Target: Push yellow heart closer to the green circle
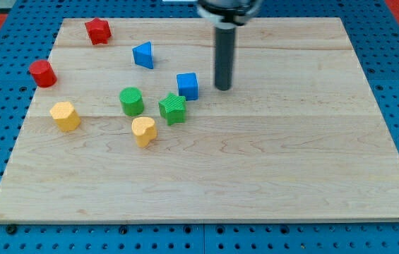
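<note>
The yellow heart (143, 130) lies left of the board's middle, just below and to the right of the green circle (131, 101), a short gap apart. My tip (223, 88) rests on the board to the right of the blue cube (188, 85), well up and to the right of the yellow heart, touching no block.
A green star (173, 108) sits right of the green circle, close to the heart. A yellow hexagon block (66, 116) lies at the left, a red cylinder (42, 73) above it. A red star block (97, 30) and a blue triangle (143, 54) lie near the top left.
</note>
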